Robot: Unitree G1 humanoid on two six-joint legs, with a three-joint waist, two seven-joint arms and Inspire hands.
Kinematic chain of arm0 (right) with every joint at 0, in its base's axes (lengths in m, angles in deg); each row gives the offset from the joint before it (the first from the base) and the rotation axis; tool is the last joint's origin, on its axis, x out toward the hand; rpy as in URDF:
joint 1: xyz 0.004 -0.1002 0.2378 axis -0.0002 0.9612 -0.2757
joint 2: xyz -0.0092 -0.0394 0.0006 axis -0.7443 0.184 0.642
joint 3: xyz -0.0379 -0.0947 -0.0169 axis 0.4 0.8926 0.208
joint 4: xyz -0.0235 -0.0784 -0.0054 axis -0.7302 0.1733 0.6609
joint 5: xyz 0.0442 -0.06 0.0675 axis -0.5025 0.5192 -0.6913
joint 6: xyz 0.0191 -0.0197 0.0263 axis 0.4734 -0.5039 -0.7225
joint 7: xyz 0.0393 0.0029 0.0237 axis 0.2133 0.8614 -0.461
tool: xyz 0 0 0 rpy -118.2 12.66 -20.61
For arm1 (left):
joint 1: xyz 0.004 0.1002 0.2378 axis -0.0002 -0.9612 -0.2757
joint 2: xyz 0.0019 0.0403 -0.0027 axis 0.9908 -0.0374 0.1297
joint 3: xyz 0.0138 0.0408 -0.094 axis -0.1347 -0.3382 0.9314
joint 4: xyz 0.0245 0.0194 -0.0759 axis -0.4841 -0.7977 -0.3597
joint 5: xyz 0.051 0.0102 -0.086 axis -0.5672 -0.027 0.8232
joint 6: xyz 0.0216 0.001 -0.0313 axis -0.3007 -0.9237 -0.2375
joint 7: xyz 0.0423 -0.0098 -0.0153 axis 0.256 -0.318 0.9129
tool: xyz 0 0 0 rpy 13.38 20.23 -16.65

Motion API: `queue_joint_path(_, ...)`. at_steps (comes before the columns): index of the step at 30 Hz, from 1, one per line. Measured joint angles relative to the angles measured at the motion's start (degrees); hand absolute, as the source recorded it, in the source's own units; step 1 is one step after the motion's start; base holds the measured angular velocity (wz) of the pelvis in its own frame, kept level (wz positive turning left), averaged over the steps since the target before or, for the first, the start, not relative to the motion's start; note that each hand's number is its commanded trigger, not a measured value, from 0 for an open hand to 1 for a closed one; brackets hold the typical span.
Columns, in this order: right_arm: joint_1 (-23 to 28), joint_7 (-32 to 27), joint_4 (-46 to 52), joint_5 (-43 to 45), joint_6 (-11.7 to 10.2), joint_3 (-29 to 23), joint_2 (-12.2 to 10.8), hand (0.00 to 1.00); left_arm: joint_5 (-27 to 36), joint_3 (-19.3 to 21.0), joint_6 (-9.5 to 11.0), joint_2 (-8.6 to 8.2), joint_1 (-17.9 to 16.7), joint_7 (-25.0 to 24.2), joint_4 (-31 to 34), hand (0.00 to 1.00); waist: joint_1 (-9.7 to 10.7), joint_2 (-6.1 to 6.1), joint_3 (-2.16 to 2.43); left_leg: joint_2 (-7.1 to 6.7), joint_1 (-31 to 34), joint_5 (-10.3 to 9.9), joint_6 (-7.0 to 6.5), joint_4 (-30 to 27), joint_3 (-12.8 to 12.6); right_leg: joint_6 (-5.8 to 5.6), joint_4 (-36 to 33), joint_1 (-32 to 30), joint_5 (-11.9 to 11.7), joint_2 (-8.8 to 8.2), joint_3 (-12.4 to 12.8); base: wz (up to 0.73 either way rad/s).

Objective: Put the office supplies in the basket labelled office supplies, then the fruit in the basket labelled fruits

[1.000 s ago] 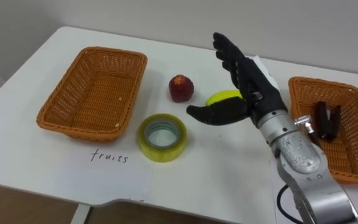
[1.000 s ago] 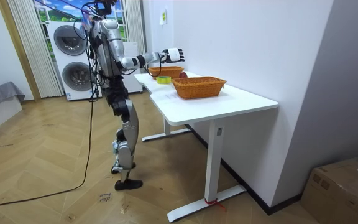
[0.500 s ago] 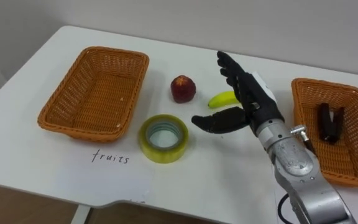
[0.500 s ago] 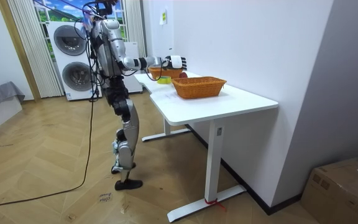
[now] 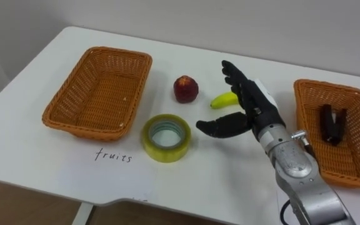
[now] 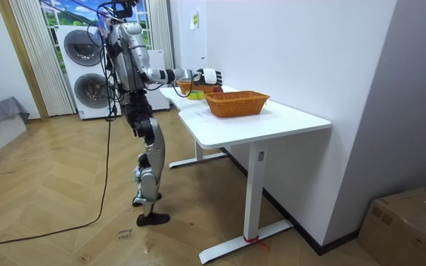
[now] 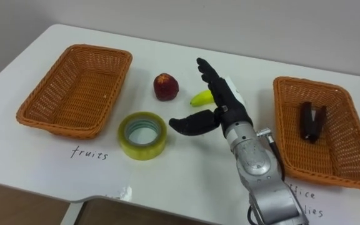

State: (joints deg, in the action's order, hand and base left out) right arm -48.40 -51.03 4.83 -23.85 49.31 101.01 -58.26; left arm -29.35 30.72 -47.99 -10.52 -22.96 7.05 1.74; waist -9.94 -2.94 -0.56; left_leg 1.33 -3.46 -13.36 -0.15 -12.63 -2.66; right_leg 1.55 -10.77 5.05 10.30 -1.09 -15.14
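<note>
Handwritten "fruits" label [image 5: 112, 156] on white worktop [image 5: 30, 156], before left orange wicker basket [image 5: 83, 127]. Red apple [image 5: 185, 89], yellow banana [image 5: 222, 100] and yellow tape roll [image 5: 166, 137] lie between baskets. Right hand [image 5: 255, 105] is held higher than the banana, fingers spread wide, holding nothing. Black clip [image 5: 331, 122] lies in right orange wicker basket [image 5: 330, 85].

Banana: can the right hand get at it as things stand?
Probably yes. The right hand is open, held higher than the banana, with nothing between them. The apple and tape roll lie apart, farther left. The hand does not yet touch the banana.
</note>
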Motion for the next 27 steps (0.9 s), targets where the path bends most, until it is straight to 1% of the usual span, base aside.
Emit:
queue_joint_path(5, -0.01, -0.07, 0.0, -0.05, 0.01, 0.11, -0.14, 0.0, -0.01, 0.0, -1.08, -0.3, -0.43, -0.01, -0.03, 0.0, -0.02, -0.09, -0.03, -0.1, 0.37, 0.0, 0.0, -0.05, 0.5, -0.06, 0.1, -0.02, 0.04, -0.11, -0.76, 0.08)
queue_joint_path(10, -0.01, -0.17, 0.0, -0.04, 0.03, 0.15, -0.16, 0.0, -0.01, 0.0, -1.47, -0.66, -0.76, -0.03, -0.03, 0.0, -0.07, -0.13, 0.0, -0.2, 0.66, 0.0, 0.0, -0.13, 1.09, -0.14, 0.14, -0.06, 0.08, -0.19, -0.88, 0.04)
queue_joint_path(17, -0.01, -0.17, 0.0, -0.04, 0.08, 0.19, -0.17, 0.0, 0.0, 0.0, -2.16, -1.0, -0.84, -0.04, -0.05, 0.0, -0.15, -0.15, 0.02, -0.23, 0.68, 0.0, 0.0, -0.16, 1.16, -0.15, 0.12, -0.05, 0.09, -0.22, -0.89, 0.0)
queue_joint_path(24, -0.04, -0.16, 0.0, 0.01, 0.09, 0.32, -0.17, 0.0, -0.01, 0.0, -2.17, -0.99, -0.82, -0.15, -0.05, 0.0, -0.26, -0.19, 0.05, -0.29, 0.8, 0.0, -0.01, -0.19, 1.27, -0.19, 0.13, -0.1, 0.12, -0.27, -0.95, 0.0)
queue_joint_path(27, -0.14, -0.16, 0.0, 0.66, 0.1, 0.57, -0.17, 0.0, -0.16, 0.0, -2.18, -0.99, -0.82, -0.15, -0.04, 0.0, -0.29, -0.25, 0.09, -0.34, 0.9, 0.03, -0.05, -0.2, 1.47, -0.23, 0.12, -0.08, 0.14, -0.34, -1.56, 0.06)
